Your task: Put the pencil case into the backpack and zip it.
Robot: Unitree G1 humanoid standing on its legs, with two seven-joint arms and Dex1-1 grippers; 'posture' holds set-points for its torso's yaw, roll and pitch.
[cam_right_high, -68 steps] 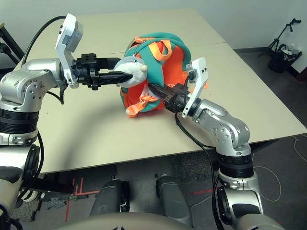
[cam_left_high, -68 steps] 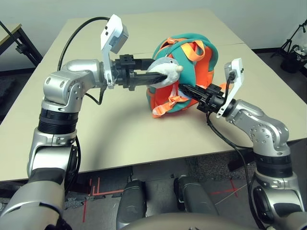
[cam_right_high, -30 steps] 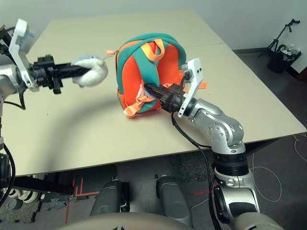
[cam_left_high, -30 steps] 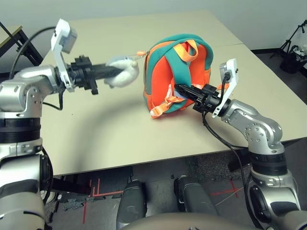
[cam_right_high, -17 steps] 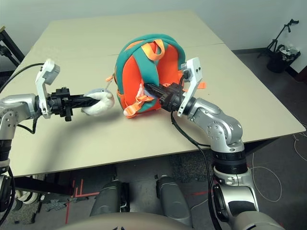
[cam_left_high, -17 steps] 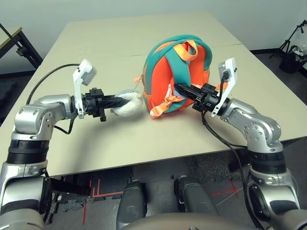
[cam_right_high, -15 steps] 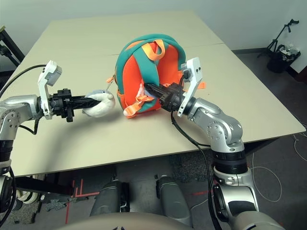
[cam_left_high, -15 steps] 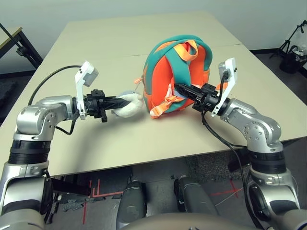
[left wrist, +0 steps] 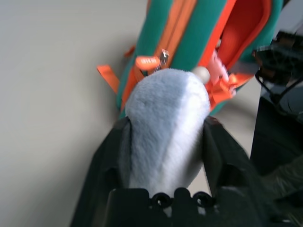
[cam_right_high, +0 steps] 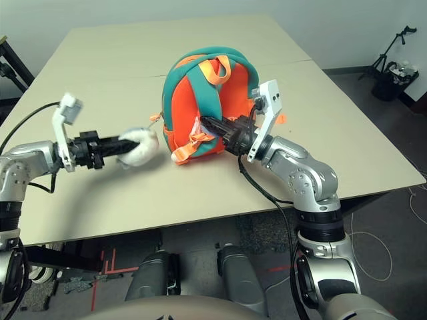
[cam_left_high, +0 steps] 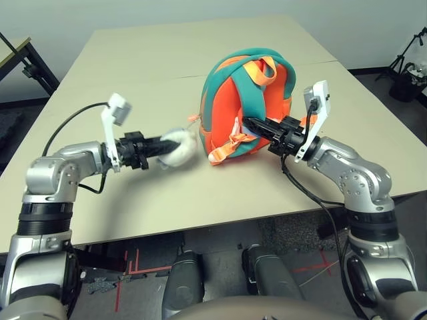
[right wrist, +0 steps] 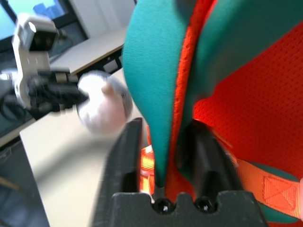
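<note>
1. The backpack (cam_left_high: 223, 110), teal and orange, stood leaning slightly on the table (cam_left_high: 147, 213), straight ahead at twelve o'clock from the robot. I could not tell whether the pencil case was inside.

2. The right gripper (right wrist: 166, 124) reached in from the backpack's four o'clock side. Its fingers were clamped on a teal shoulder strap (right wrist: 151, 71), apparently to steady the bag.

3. The left gripper (left wrist: 167, 124) was at about ten o'clock from the robot. Its fingers stood apart by the width of the plush toy (cam_left_high: 180, 148), pressed against both of its sides and holding it just beside the bag, at the bag's eight o'clock.

4. What had changed: a couple of seconds earlier, the plush was against the backpack. It had since been drawn out toward nine o'clock, then lowered, with a slight further dip at the last.

5. The orange zip pull (left wrist: 147, 62) had travelled too, from near the bag's top, around eleven o'clock, down to about nine o'clock on its side.

6. For the task, this suggested that zipping was well along, with the plush serving as a handle. A short further downward pull seemed called for; the plush could slip, or the bag could tip toward the tugging arm.
</note>
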